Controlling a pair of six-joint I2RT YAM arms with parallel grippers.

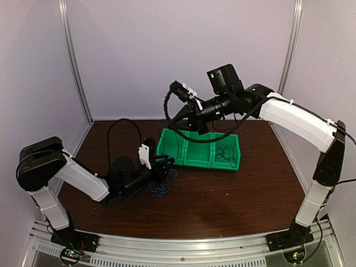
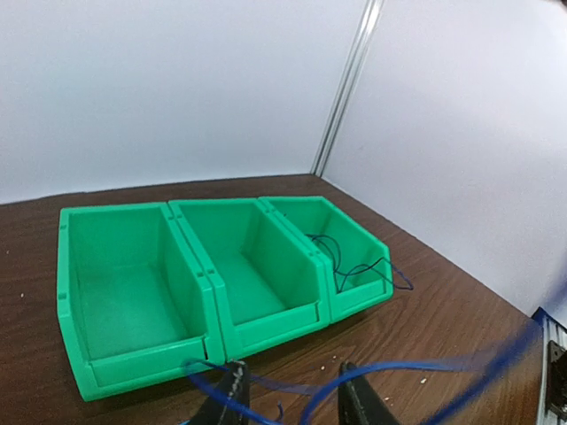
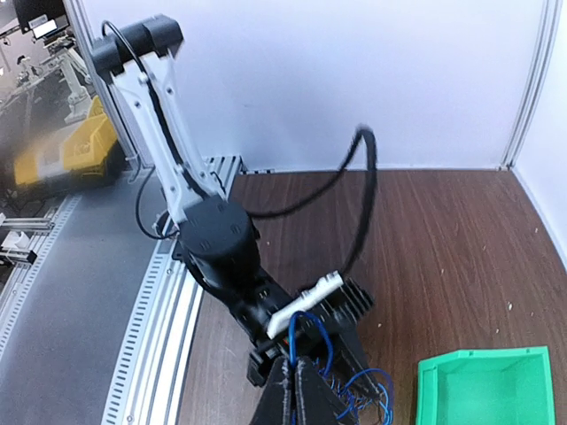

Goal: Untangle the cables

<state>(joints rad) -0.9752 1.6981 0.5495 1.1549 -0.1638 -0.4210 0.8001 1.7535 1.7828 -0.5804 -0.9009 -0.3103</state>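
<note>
Top external view: your left gripper (image 1: pixel 162 165) is held above the brown surface (image 1: pixel 233 194), just beside the blue cables (image 1: pixel 161 188). They lie in a loose bunch in front of the three-compartment green bin (image 1: pixel 196 161). A thin black cable (image 1: pixel 225 153) lies coiled in the bin's right-end compartment, well apart from the blue ones.

In the left wrist view the fingers are spread. A blue strand (image 2: pixel 399 365) runs across the gap between them and off toward the right edge, blurred.

Your right gripper (image 3: pixel 297 391) hangs high over the left end of the bin and looks down on the left arm. Its fingers appear pressed together. The view is too dark and too close to tell whether a thin wire is caught between them.

The main risk, as judged from here, is the strand lying across the open left gripper. If you lift or swing that arm without checking, the wire could hook on a finger, drag the whole bunch along and pull its loops tighter instead of freeing them. A pull toward the bin could shove or tip it, or carry blue wire in on top of the black cable. If the right gripper does hold a strand, raising it further may cinch the knot or let the wire slip free. Its thick black hose (image 1: pixel 168 108) also droops near the bin wall and might catch.
</note>
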